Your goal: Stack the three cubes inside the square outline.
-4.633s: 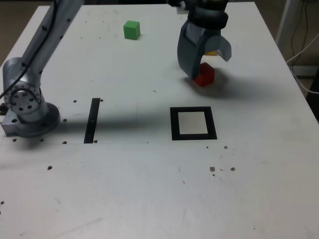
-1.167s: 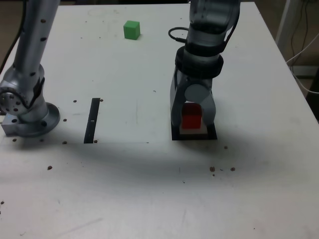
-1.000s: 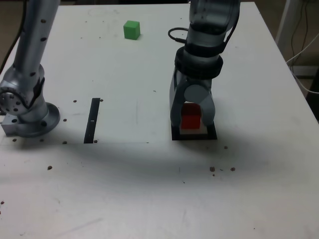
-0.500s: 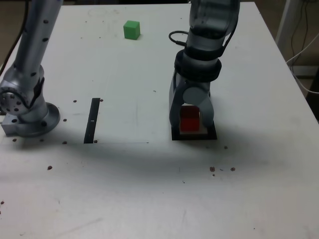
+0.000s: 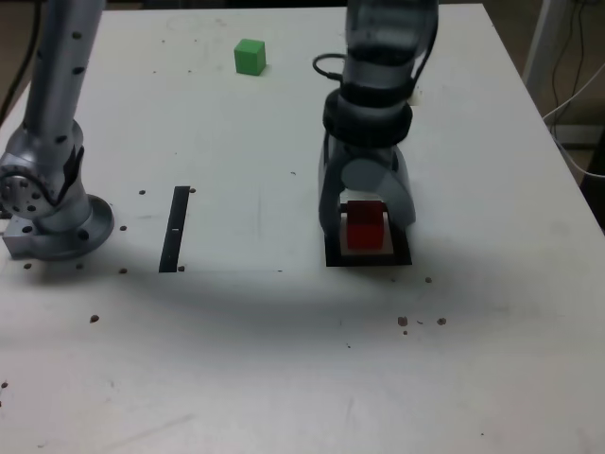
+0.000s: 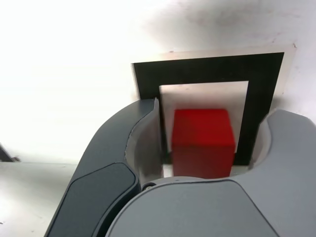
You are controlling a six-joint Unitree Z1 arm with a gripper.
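We have just spread our claw (image 5: 367, 225), leaving the red cube (image 5: 365, 225) inside the square outline (image 5: 330, 253): first cube placed.

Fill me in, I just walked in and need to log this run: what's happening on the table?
A single robot arm has its pincer over the square outline, jaws open on either side of the red cube. In the wrist view there is a gap between the cube and each jaw, and the cube sits on the white centre. The green cube waits at the far edge.
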